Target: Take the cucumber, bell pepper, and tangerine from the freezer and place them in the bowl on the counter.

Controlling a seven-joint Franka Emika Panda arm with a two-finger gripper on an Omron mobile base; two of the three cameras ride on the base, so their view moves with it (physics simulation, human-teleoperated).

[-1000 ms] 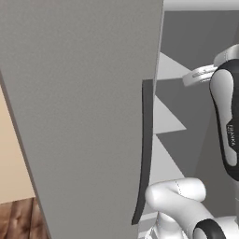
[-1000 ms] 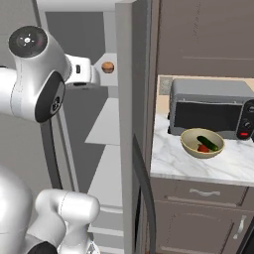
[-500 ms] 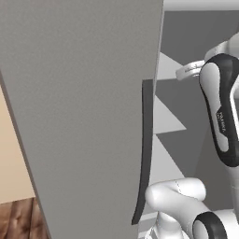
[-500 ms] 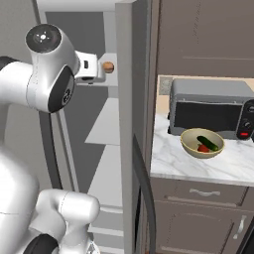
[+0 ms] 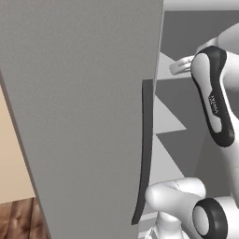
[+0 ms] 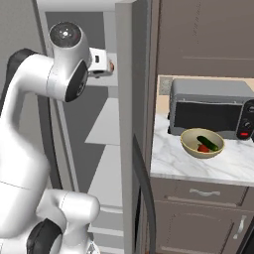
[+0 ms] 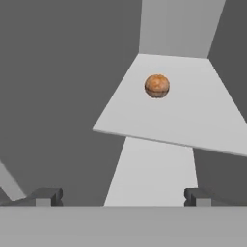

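Observation:
The tangerine lies alone on a pale grey shelf of the freezer, ahead of my gripper and apart from it. The jaws stand open with nothing between them. From the right base view, my gripper reaches into the freezer at upper shelf height, with the tangerine just past its fingers. The bowl stands on the counter and holds the cucumber and the bell pepper.
The open freezer door with its dark curved handle stands close on the left. A grey microwave sits right behind the bowl. Brown drawers run under the counter. Lower freezer shelves lie below the tangerine's shelf.
The arm has swung further into the freezer, and the hand has moved closer to the tangerine. The jaws have stayed open. The bowl and its contents have not moved.

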